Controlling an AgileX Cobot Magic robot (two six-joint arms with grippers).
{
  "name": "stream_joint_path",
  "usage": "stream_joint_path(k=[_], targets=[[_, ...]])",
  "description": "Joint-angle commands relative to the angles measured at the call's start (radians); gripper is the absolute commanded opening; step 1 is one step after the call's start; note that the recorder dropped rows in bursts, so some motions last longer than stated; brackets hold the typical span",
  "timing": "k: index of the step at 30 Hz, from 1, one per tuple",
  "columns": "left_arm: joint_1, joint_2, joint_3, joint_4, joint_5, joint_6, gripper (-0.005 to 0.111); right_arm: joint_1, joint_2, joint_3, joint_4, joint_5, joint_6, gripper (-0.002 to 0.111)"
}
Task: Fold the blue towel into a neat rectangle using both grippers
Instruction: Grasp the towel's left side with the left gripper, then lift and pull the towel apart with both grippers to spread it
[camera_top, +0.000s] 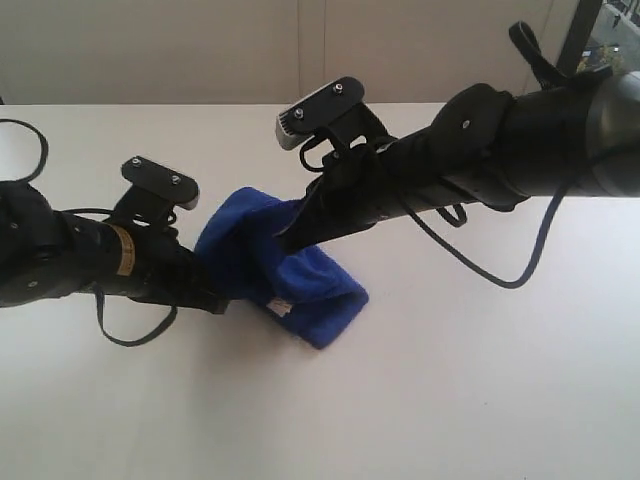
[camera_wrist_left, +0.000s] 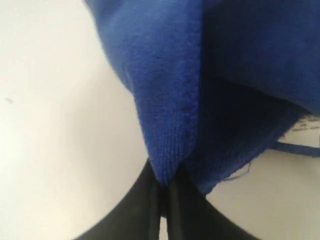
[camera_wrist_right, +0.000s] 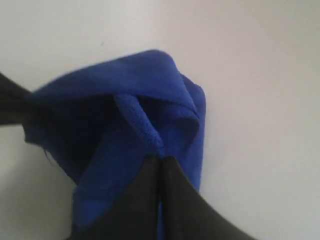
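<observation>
Both end effectors are pinched tight on cloth: the left end effector (camera_wrist_left: 162, 186) clamps one fold of the blue towel (camera_top: 290, 265), the right end effector (camera_wrist_right: 161, 160) another. Towel's bunched up between the arms, its lower fold with the label (camera_top: 281, 309) resting on the worktop (camera_top: 480, 380). Best bet: spread the two grips apart evenly so the edge goes taut, then lay it down square before letting go.
</observation>
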Motion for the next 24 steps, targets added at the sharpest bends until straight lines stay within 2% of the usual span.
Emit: stream_joint_path(k=[1, 4, 11, 17, 21, 24], targets=[[0.079, -0.032, -0.002, 0.015, 0.049, 0.025, 0.0, -0.049, -0.008, 0.034, -0.052, -0.007, 0.022, 0.0], [0.108, -0.045, -0.002, 0.023, 0.051, 0.025, 0.0, -0.099, -0.018, 0.048, -0.055, -0.01, 0.024, 0.0], [0.109, -0.053, -0.002, 0.081, 0.031, 0.058, 0.0, -0.19, -0.031, 0.052, -0.071, 0.007, 0.02, 0.0], [0.17, -0.069, -0.02, 0.083, 0.038, 0.114, 0.0, -0.262, -0.095, 0.052, -0.131, 0.062, 0.023, 0.0], [0.179, -0.163, -0.02, 0.157, 0.04, 0.135, 0.0, -0.298, -0.178, 0.057, -0.138, 0.137, 0.031, 0.0], [0.179, -0.265, -0.02, 0.157, 0.081, 0.135, 0.0, -0.319, -0.262, 0.074, -0.195, 0.191, 0.099, 0.0]])
